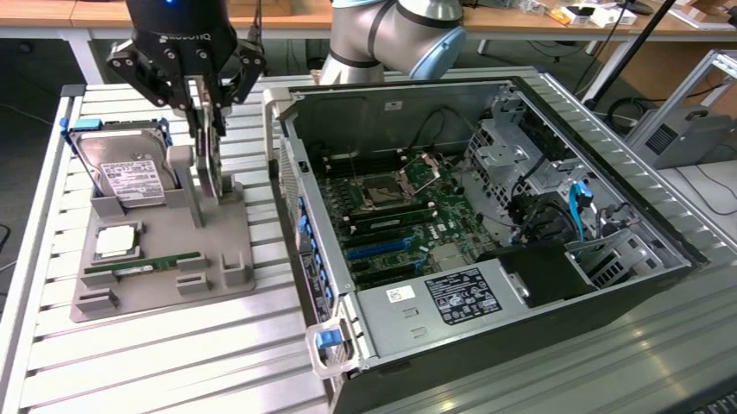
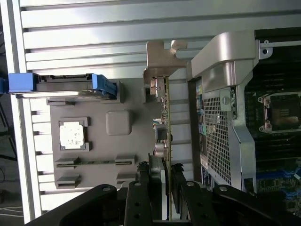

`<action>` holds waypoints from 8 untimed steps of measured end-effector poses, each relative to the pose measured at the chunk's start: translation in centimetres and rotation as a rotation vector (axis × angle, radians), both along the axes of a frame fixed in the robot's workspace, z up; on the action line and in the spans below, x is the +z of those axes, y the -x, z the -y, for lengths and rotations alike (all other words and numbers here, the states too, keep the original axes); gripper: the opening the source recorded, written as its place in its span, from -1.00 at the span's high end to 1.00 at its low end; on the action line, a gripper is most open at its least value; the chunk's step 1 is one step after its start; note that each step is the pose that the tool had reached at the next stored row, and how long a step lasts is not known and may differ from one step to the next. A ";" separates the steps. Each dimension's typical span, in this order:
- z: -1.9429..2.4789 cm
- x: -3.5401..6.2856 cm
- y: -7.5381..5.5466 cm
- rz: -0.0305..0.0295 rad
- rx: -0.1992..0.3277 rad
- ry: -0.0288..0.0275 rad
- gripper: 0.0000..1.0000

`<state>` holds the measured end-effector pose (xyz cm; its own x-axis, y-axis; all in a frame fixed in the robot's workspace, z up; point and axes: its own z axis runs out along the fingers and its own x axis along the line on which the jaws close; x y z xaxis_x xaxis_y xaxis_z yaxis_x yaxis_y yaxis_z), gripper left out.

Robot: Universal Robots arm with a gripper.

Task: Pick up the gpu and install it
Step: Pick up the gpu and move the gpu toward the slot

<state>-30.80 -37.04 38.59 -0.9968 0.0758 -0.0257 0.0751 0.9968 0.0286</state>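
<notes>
Fingers (image 2: 178, 186) clamped on gpu (image 2: 164, 113): thin dark card edge-on w/ silvery metal end, upright at gray holder (image 1: 161, 259).

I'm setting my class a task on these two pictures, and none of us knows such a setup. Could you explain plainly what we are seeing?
The machine is a robot arm ending in a black gripper, its hand. One picture comes from a camera off the arm, looking down on the slatted metal table. The other comes from a camera on the arm's wrist, looking along the gripper. On the table lies a grey tray carrying a hard drive, a square processor chip and a thin green memory stick. A graphics card stands on edge in that tray, with the gripper down over it; it already grips the card. Toward the exterior view's right lies an open computer case, its circuit board showing.
</notes>
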 end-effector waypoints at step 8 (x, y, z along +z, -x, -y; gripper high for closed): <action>0.00 0.57 0.0 0.0000 0.000 0.0000 0.40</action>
